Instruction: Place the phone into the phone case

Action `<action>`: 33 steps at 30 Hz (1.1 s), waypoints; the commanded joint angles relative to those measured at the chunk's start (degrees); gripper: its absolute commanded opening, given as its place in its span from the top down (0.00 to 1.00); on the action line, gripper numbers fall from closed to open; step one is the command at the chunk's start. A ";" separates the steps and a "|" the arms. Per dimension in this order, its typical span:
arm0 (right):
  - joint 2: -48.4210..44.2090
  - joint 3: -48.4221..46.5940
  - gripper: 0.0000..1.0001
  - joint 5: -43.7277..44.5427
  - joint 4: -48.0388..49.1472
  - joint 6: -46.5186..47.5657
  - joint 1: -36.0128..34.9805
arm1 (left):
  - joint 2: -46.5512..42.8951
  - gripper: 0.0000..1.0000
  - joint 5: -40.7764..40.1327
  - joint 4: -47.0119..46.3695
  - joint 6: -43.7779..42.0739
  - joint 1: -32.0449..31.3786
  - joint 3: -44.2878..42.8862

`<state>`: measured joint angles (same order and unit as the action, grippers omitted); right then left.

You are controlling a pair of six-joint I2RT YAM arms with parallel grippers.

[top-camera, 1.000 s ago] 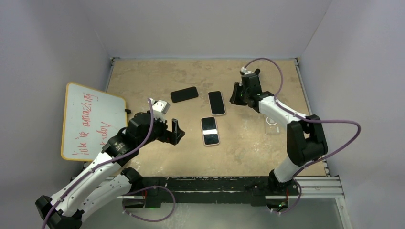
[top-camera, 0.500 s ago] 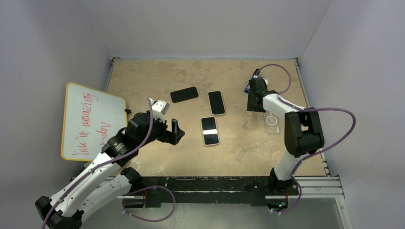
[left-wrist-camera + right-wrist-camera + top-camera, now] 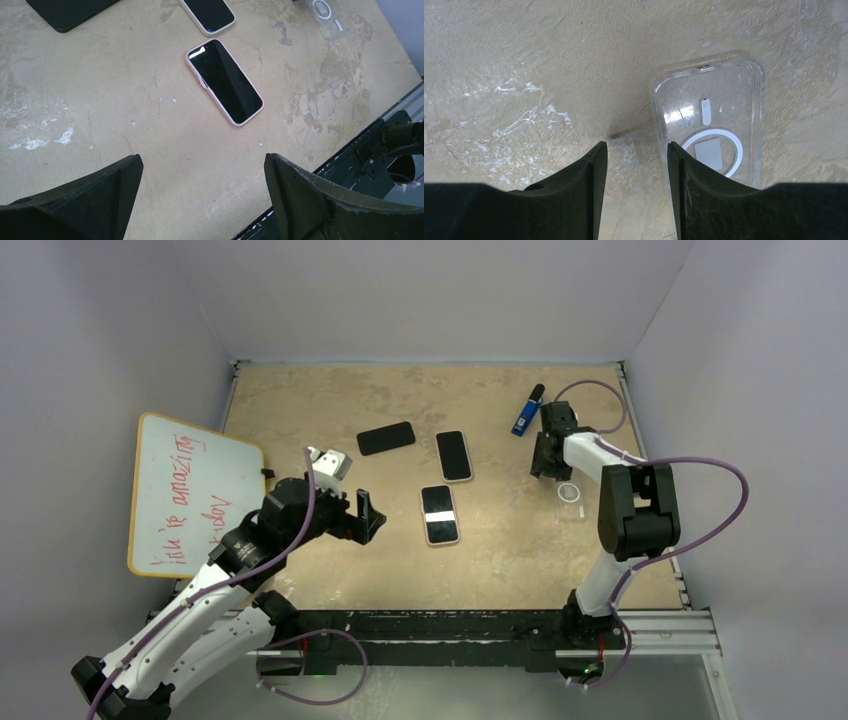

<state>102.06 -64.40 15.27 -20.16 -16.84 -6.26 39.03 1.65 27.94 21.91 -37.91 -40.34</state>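
The clear phone case (image 3: pixel 573 496) with a white ring lies flat at the right; in the right wrist view (image 3: pixel 709 120) it sits just right of my fingers. My right gripper (image 3: pixel 546 466) (image 3: pixel 637 146) is open and empty, low over the table at the case's left edge. Three phones lie mid-table: a black one (image 3: pixel 385 437), a light-edged one (image 3: pixel 453 455) and a pink-edged one (image 3: pixel 439 513) (image 3: pixel 224 81). My left gripper (image 3: pixel 366 515) (image 3: pixel 202 159) is wide open and empty, left of the pink-edged phone.
A blue marker (image 3: pixel 526 411) lies behind the right gripper. A whiteboard (image 3: pixel 190 495) with red writing leans at the left edge. Grey walls close off the table on three sides. The metal rail (image 3: pixel 480 625) runs along the near edge.
My right gripper has moved right, away from the light-edged phone, and come down beside the clear case, uncovering the blue marker. The left arm has barely moved.
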 commanded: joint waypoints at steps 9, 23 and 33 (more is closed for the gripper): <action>0.03 -0.64 0.50 -2.08 -0.58 0.65 1.50 | 0.43 0.04 1.00 -2.08 0.06 -0.04 -1.23; 2.44 -0.28 0.61 -3.41 -0.36 0.99 1.78 | 0.06 0.03 0.74 -1.97 -0.03 -0.02 -1.24; -4.26 1.57 1.00 -10.35 0.40 -1.46 1.38 | 1.49 0.03 0.20 -1.76 0.32 -0.02 -1.14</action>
<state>102.87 -64.18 10.79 -19.55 -16.51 -4.36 39.86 1.91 27.88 21.91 -37.91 -40.34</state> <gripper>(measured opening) 0.011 0.968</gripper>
